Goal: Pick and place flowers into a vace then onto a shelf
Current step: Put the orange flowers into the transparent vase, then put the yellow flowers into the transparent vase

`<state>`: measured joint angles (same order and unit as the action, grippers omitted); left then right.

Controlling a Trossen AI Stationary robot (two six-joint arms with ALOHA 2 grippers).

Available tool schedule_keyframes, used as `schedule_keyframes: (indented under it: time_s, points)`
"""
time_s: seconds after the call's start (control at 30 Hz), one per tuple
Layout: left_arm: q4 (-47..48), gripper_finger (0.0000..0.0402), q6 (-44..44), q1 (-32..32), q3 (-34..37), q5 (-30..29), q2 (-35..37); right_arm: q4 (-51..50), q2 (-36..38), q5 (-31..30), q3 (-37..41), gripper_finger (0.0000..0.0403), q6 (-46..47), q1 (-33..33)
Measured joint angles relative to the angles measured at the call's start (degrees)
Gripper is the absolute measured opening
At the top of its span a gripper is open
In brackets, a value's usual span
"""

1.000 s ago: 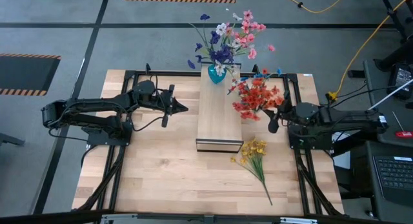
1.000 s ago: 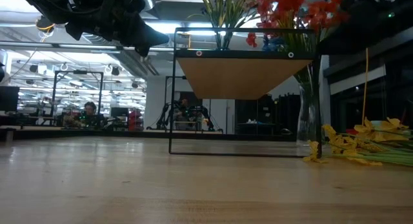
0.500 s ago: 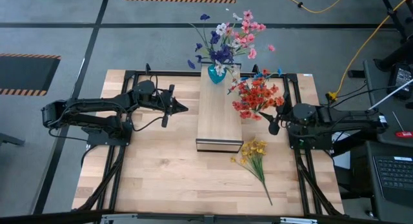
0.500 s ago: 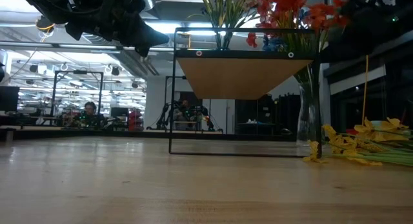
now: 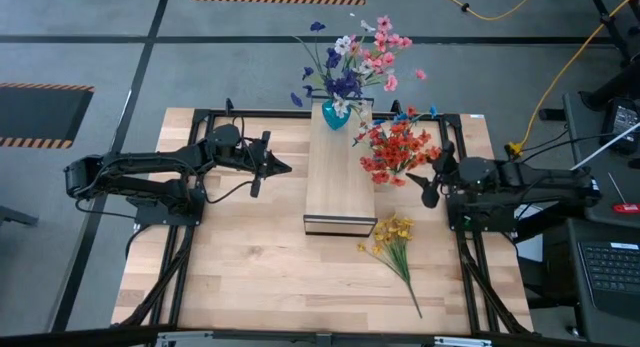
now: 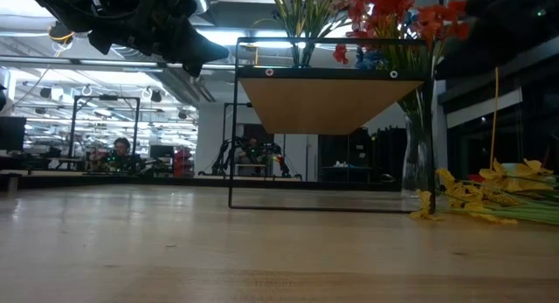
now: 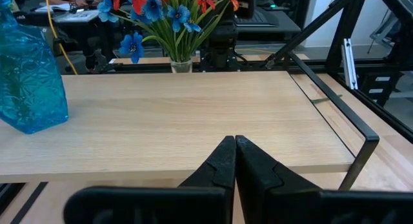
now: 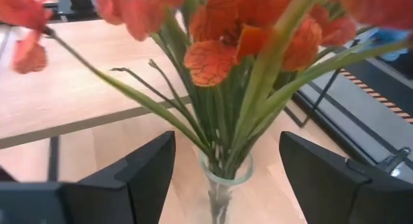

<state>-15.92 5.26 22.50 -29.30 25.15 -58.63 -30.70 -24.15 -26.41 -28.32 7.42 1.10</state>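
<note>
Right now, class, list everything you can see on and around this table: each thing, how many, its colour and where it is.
shelf: one, light wood on black frame, table centre.
blue vase: one, with pink, blue and white flowers, on the shelf's far end.
clear glass vase: one, holding red-orange flowers, on the table right of the shelf.
yellow flowers: one bunch, lying on the table near the shelf's front corner.
table: one, butcher-block wood.
left gripper: shut, left of the shelf.
right gripper: open, astride the glass vase.
</note>
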Motion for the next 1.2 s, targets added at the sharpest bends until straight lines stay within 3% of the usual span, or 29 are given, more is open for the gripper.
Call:
schedule_keyframes:
  time_s: [0.23,0.83,1.07,1.2]
  points:
    - [0.00,0.0003,0.00,0.00,0.00,0.00,0.00,-4.70,-0.54,5.71,-2.95,0.0273,7.76,1.04]
    - [-0.02,0.0004,0.00,0.00,0.00,0.00,0.00,-7.69,-0.50,5.73,-3.86,0.0242,12.89,2.14]
    - [-0.02,0.0006,0.00,-0.01,0.00,0.00,0.00,-19.61,-0.49,13.45,-3.86,0.0242,29.20,2.14]
    - [-0.02,0.0005,0.00,0.00,0.00,0.00,0.00,-22.39,-0.48,14.06,-3.86,0.0242,31.92,2.12]
